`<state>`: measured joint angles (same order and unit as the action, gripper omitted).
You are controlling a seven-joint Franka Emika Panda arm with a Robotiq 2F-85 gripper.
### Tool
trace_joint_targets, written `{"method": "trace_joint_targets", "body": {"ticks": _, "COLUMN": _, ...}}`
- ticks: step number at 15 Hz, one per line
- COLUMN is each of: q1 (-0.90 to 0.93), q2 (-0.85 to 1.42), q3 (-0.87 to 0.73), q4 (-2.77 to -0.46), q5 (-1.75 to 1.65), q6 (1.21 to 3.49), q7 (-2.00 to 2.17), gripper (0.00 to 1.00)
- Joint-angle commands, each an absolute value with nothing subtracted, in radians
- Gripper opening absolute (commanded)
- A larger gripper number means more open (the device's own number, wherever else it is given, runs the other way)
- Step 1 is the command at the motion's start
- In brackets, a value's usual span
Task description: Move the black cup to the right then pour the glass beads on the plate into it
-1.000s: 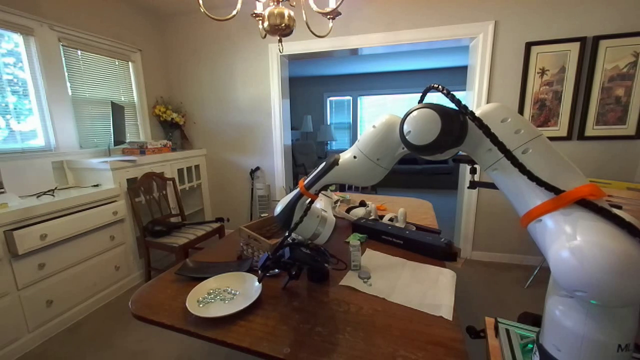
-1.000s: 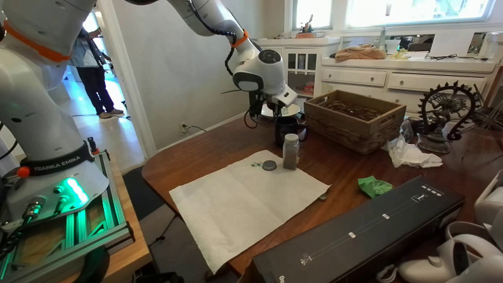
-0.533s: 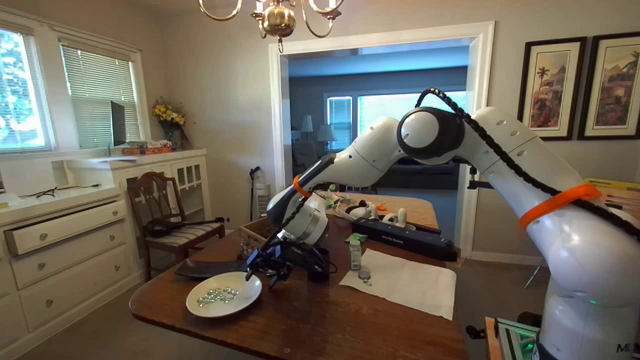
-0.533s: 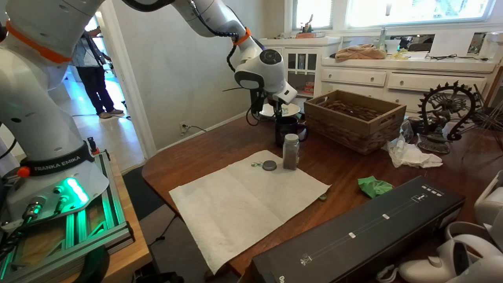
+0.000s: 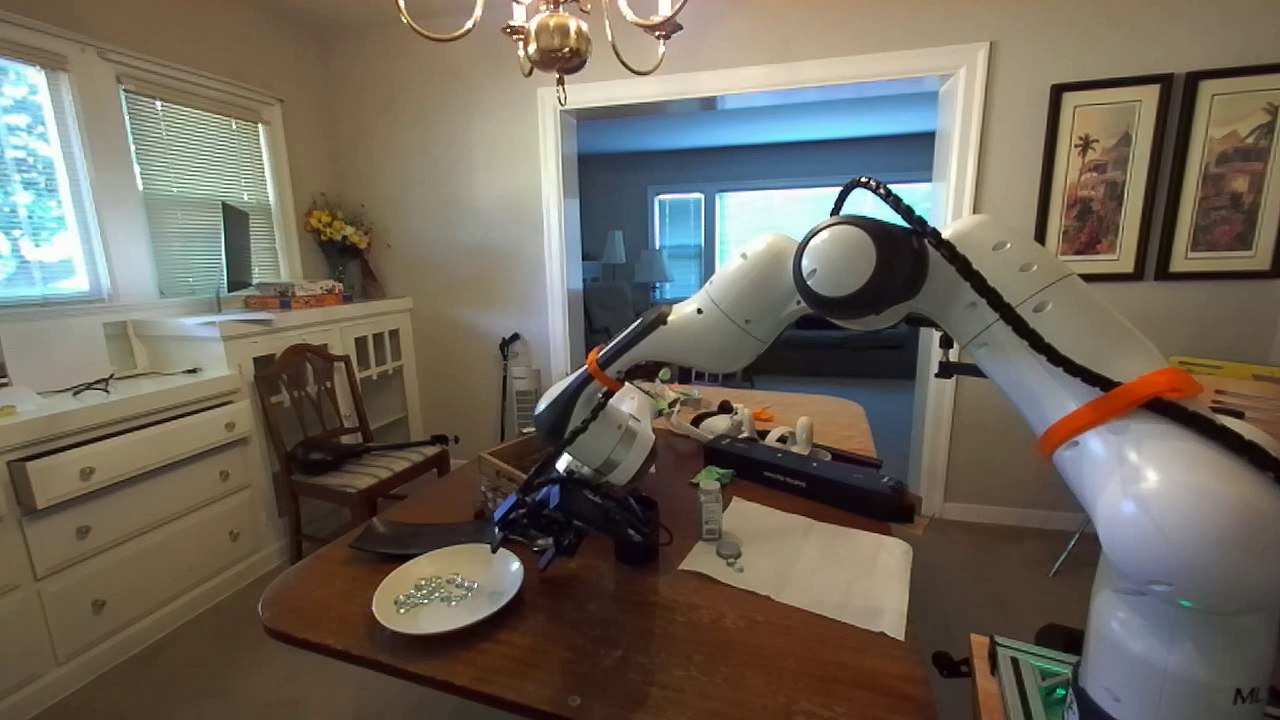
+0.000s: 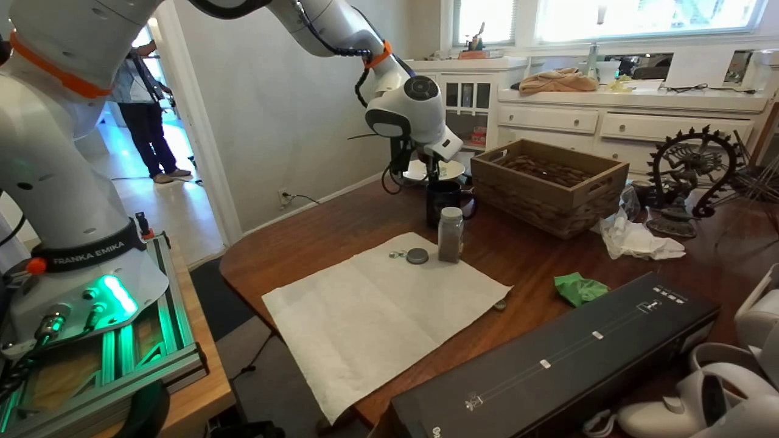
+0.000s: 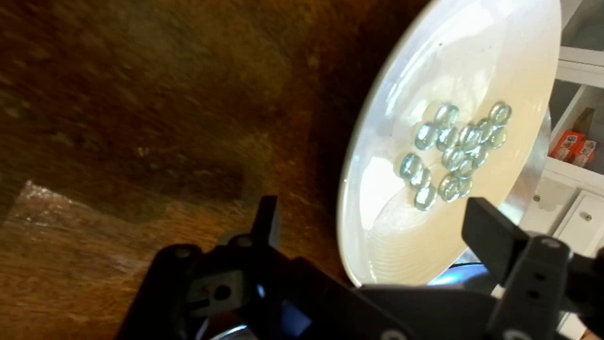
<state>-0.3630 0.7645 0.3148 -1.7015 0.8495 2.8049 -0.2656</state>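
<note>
As I watch from afar, a white plate (image 5: 492, 597) lies at left on the wooden table (image 5: 640, 640) in an exterior view, glass beads (image 5: 435, 592) scattered across its middle. Just beside its rim hangs my gripper (image 5: 521, 555), jaws spread wide and holding nothing. Farther right, the black cup (image 5: 637, 546) stands upright, partly hidden behind the gripper, followed by a bottle (image 5: 710, 512) and white paper (image 5: 820, 575).

Across my wooden table (image 6: 341, 225) I see a white sheet (image 6: 377, 325) with a round grey lid (image 6: 417, 256) lying on it, a white-capped jar (image 6: 450, 238) at the sheet's edge, a brown woven basket (image 6: 529, 198), a crumpled green scrap (image 6: 579, 289) near a long black box (image 6: 560, 362), and a dark statue (image 6: 684, 169).
</note>
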Motion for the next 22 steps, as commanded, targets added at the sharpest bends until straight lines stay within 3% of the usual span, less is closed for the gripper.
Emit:
{"method": "trace_joint_targets", "body": {"ticks": 1, "q1": -0.366, "q2": 0.759, "q3": 0.325, "q4": -1.703, "q5": 0.918, "q6": 2.824, "q7": -0.314, "gripper": 1.00}}
{"method": "trace_joint_targets", "body": {"ticks": 14, "q1": -0.370, "q2": 0.837, "q3": 0.346, "q4": -1.660, "q5": 0.884, "q6": 2.828, "q7": -0.266, "gripper": 1.00}}
{"method": "trace_joint_targets", "body": {"ticks": 16, "q1": -0.370, "q2": 0.847, "q3": 0.346, "q4": -1.647, "q5": 0.882, "q6": 2.825, "q7": -0.267, "gripper": 0.95}}
{"method": "trace_joint_targets", "body": {"ticks": 20, "q1": -0.336, "q2": 0.858, "q3": 0.302, "q4": -1.621, "q5": 0.902, "q6": 2.794, "q7": -0.275, "gripper": 0.68}}
{"method": "trace_joint_targets", "body": {"ticks": 22, "q1": -0.327, "q2": 0.867, "q3": 0.295, "q4": -1.608, "q5": 0.901, "q6": 2.788, "q7": -0.277, "gripper": 0.69}}
